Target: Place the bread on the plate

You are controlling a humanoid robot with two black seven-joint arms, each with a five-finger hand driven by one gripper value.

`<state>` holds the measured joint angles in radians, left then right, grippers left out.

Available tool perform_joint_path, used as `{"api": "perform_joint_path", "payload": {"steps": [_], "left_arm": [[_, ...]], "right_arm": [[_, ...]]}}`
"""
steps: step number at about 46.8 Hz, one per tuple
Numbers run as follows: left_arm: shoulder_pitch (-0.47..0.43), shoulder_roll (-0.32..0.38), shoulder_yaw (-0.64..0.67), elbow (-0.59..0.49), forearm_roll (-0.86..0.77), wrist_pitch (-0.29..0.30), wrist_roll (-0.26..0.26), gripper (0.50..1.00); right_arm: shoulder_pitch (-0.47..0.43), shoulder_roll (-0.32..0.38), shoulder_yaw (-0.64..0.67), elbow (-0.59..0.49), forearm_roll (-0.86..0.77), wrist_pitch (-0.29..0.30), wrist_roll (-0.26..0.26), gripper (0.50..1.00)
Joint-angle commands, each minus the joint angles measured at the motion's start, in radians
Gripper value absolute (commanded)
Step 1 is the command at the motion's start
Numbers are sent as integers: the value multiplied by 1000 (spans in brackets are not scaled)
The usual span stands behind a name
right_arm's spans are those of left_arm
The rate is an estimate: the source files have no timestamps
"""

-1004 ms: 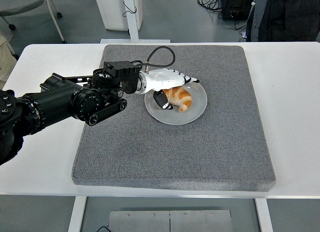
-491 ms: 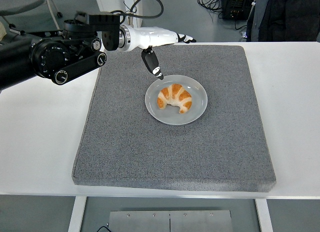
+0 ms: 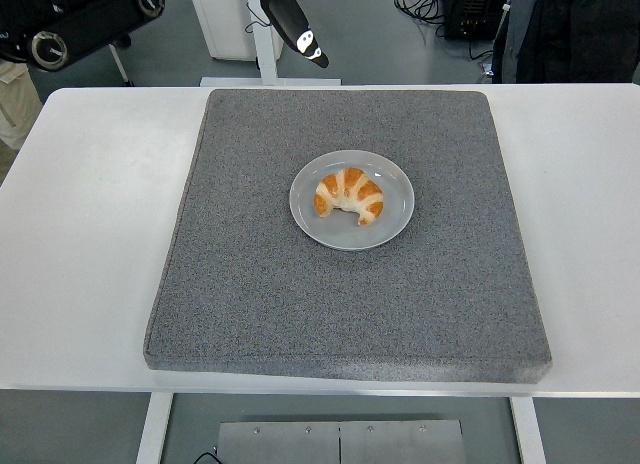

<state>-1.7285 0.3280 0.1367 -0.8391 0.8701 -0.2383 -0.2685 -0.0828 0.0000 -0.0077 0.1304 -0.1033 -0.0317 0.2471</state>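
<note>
Head view, items taken from largest to smallest, each located against the plate. Desk [image 3: 90,234]: white, carrying a grey mat [image 3: 250,314] that lies under the plate and extends past it on every side. Left arm [image 3: 70,24]: black, raised at the upper left corner, well apart from the plate and clear of the mat. Plate [image 3: 352,236]: pale grey, round, seated on the mat slightly toward its far half. Bread [image 3: 350,195]: a croissant resting inside the plate, touching its surface, its curved long axis running roughly left to right with both tips turned toward the near edge. Left hand [image 3: 298,29]: mostly cut off by the top edge, only one dark finger with a white tip showing; the bread lies below and to the right of it, toward the near side. Nothing is held or touched by that finger; whether the remaining fingers are spread or curled cannot be told. Right arm: not seen. Judgement: the placement appears complete.
</note>
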Motion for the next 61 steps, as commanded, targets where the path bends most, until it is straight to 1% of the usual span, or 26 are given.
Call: {"api": "perform_joint_path", "payload": {"steps": [1,6,14,21,27,33,41,48,56,61], "left_arm": [[-8,20,-20,0,-49,-3,2,989],[-13,46,-25,2,-100,0,12,989],[-16,108,-37,3,-209,8,69,989],[12,146,-49,9,-354,10,72,989],[69,164,-51,26,-511,10,71,987],[144,166,-95,51,-600,10,63,989],[265,164,-216,80,-609,10,63,989],[348,155,-311,129,-615,10,61,987],[455,138,-483,184,-631,-1,61,987],[506,121,-560,216,-632,-6,63,987]], "right_arm": [[0,0,0,0,-1,-1,0,1000],[0,0,0,0,-1,-1,0,1000],[0,0,0,0,-1,-1,0,1000],[0,0,0,0,-1,0,0,1000],[0,0,0,0,-1,-1,0,1000],[0,0,0,0,-1,-1,0,1000],[0,0,0,0,-1,-1,0,1000],[0,0,0,0,-1,-1,0,1000],[0,0,0,0,1,0,0,1000],[0,0,0,0,-1,1,0,1000]]}}
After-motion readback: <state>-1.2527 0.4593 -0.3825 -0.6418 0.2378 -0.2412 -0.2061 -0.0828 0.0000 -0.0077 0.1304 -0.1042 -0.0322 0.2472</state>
